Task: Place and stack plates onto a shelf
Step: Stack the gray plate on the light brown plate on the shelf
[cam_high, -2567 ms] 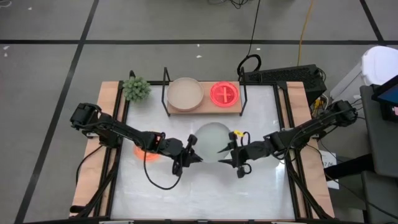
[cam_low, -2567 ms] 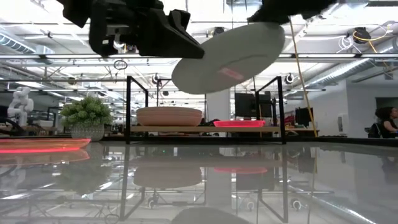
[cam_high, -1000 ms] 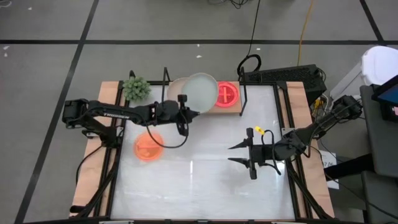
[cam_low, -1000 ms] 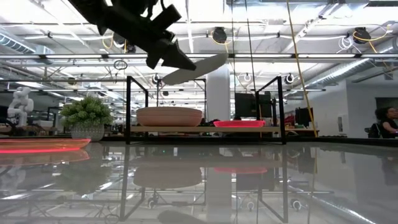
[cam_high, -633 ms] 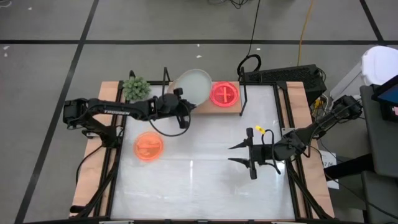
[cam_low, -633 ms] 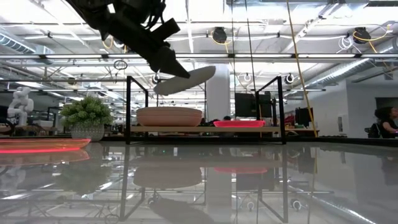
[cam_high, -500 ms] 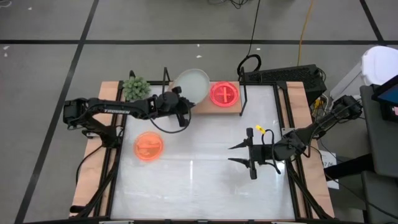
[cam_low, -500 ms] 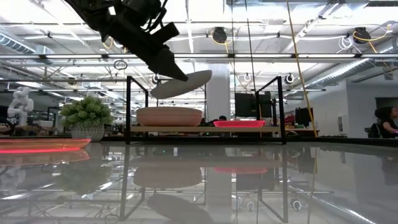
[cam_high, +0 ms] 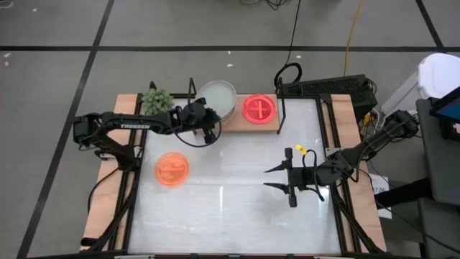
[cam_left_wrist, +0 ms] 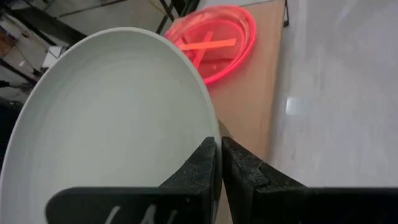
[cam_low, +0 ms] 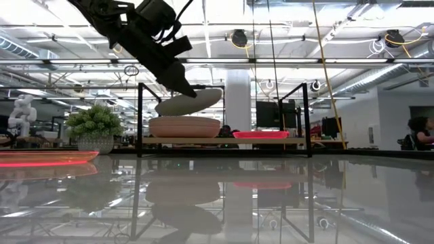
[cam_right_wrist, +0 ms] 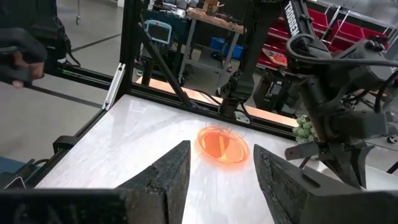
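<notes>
My left gripper (cam_high: pixel 205 115) is shut on a pale grey plate (cam_high: pixel 217 98) and holds it over the left half of the shelf (cam_high: pixel 238 124). In the low view that plate (cam_low: pixel 190 102) hovers tilted just above a dusty-pink and beige stack (cam_low: pixel 184 127) resting on the shelf board (cam_low: pixel 224 140). A hot pink plate (cam_high: pixel 259 108) lies on the shelf's right half. An orange plate (cam_high: pixel 172 169) lies flat on the table near the left side. My right gripper (cam_high: pixel 277 178) waits open over the table's right part. My left gripper pinches the grey plate's rim (cam_left_wrist: pixel 214 133) between its two fingers (cam_left_wrist: pixel 205 163), one on the upper face and one beneath. It comes from the table's left side, slanting down. The plate is lifted clear and tilted, its free side higher (cam_low: pixel 215 93).
A small green plant (cam_high: pixel 157 102) stands by the shelf's left black upright. The table's middle and near parts are bare white surface (cam_high: pixel 230 208). Cables and a dark box lie beyond the far right corner. A person (cam_low: pixel 420 132) sits far off in the room.
My left gripper has carried the grey plate toward the table's far-left, from above the table's middle to over the stack on its left half, and lowered it. The plate now sits flatter and close above the stack.
</notes>
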Robot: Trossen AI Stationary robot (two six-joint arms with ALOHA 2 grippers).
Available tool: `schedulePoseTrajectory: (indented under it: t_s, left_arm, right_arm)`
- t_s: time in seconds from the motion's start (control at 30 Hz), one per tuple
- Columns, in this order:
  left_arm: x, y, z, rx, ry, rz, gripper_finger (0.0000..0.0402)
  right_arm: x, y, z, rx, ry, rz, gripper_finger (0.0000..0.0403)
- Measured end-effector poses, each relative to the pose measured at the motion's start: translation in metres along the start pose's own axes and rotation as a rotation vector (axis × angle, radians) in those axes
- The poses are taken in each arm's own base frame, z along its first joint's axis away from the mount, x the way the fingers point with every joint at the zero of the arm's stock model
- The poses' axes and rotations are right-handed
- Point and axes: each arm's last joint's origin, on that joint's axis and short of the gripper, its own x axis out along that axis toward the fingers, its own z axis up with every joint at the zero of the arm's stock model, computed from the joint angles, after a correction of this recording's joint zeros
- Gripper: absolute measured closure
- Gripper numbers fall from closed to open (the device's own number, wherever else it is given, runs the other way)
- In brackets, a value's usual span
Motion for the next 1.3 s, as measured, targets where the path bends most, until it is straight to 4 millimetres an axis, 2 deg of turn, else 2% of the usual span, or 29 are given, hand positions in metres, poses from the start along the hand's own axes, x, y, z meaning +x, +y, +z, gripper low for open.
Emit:
schedulePoseTrajectory:
  t_s: [0.93, 1.3]
  left_arm:
    - [0.002, -0.001, -0.009, -0.028, 0.079, -0.02, 0.0375]
    - [0.002, 0.0, -0.01, -0.098, 0.089, -0.016, 0.0301]
  right_arm:
    - [0.0, 0.0, 0.0, -0.001, 0.001, 0.004, 0.0246]
    - [0.0, 0.0, 0.0, -0.005, 0.002, 0.004, 0.0245]
